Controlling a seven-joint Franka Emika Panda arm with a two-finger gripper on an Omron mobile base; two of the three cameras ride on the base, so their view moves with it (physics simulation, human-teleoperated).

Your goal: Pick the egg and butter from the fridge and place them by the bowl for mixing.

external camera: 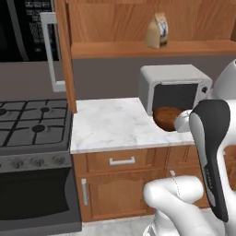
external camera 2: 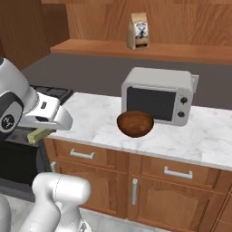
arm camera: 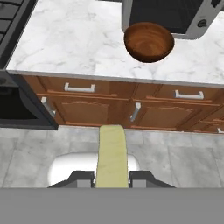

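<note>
- Gripping one butter (arm camera: 112,155) stick, gripper (arm camera: 112,178) clamped on it, above the floor before the cabinets.
- One bowl (arm camera: 148,42) on the counter (arm camera: 78,43), touching one microwave (external camera 2: 156,95).

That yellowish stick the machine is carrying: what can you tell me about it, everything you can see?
It is the butter, a thin, flat, olive-yellow rectangular stick with a matte, plain surface and no wrapper that can be made out. In the hand view it stands out from between the two dark fingertips of the gripper, which is shut on its near end; the far end is free and touches nothing. It hangs over the grey tiled floor in front of the wooden cabinets, short of the marble counter. In the right base view a pale end pokes out below the hand.
</note>
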